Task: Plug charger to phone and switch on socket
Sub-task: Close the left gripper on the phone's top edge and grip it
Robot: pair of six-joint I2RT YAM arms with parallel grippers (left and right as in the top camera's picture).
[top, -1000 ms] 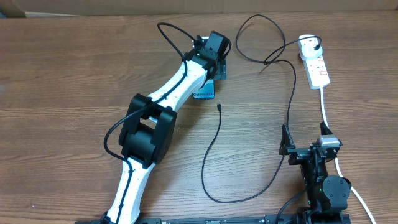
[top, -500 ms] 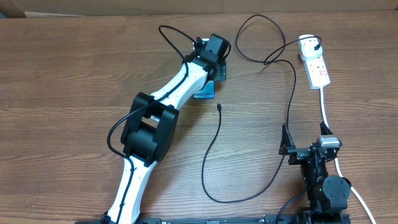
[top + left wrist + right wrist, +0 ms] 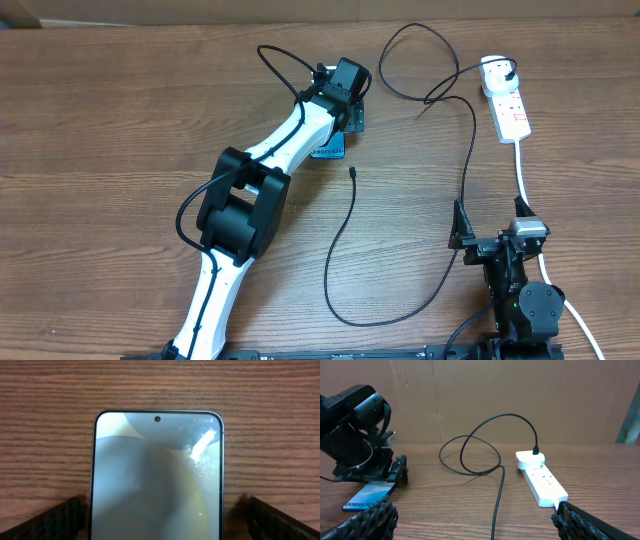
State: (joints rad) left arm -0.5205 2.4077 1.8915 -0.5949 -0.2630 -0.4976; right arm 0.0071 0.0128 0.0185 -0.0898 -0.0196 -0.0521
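Observation:
The phone (image 3: 156, 475) lies flat on the wooden table, its pale screen filling the left wrist view. My left gripper (image 3: 157, 527) is open and low over it, one finger on each long side of the phone (image 3: 327, 149). The charger cable (image 3: 348, 225) snakes across the table. Its free connector tip (image 3: 353, 172) lies just right of the phone, and its white plug (image 3: 496, 70) sits in the socket (image 3: 511, 108). My right gripper (image 3: 482, 527) stands open near the front edge, with the cable (image 3: 496, 505) on the table between its fingers and nothing held.
The socket's thick white cord (image 3: 521, 175) runs down toward the right arm (image 3: 515, 270). A loop of the black cable (image 3: 470, 455) lies left of the socket (image 3: 542, 480). A cardboard wall closes off the table's far edge.
The left arm's elbow has drifted slightly to the right while its gripper stays over the phone. The right arm and the cable have not moved.

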